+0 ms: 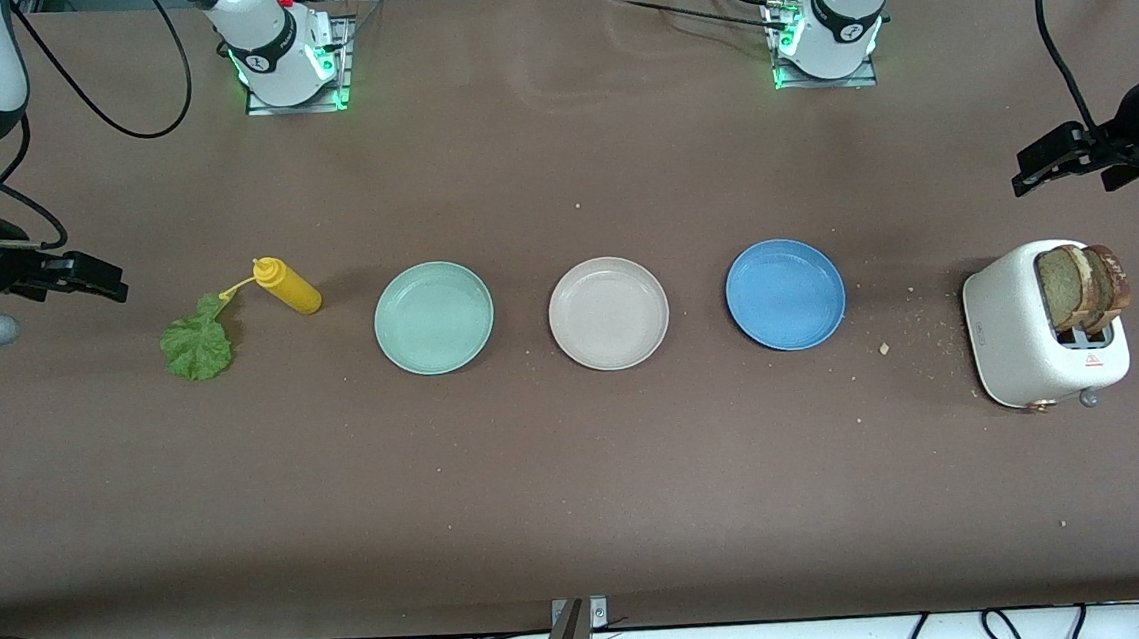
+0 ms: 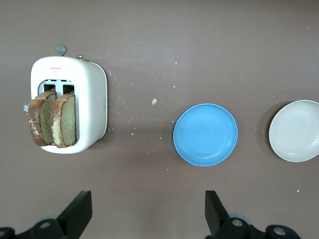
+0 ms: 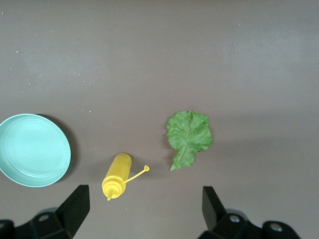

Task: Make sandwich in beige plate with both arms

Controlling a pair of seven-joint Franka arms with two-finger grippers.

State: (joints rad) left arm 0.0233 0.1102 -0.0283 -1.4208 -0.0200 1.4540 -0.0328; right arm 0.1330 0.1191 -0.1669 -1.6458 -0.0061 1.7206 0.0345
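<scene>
Your left gripper (image 1: 1025,172) hangs with jaws wide over the table's left-arm end, high up and well clear of the white toaster (image 1: 1016,328), where two bread slices (image 1: 1083,286) stand on edge in the slots. Your right gripper (image 1: 111,281) hangs equally wide and empty over the opposite end, beside the lettuce leaf (image 1: 196,346) and yellow sauce bottle (image 1: 289,286). The beige plate (image 1: 608,314) sits bare, midway between the mint plate (image 1: 433,317) and blue plate (image 1: 785,294). The bread likely falls to your left arm, the leaf to your right.

Toaster (image 2: 87,107) holding two bread slices (image 2: 52,119), blue plate (image 2: 205,134), beige plate (image 2: 295,130)
</scene>
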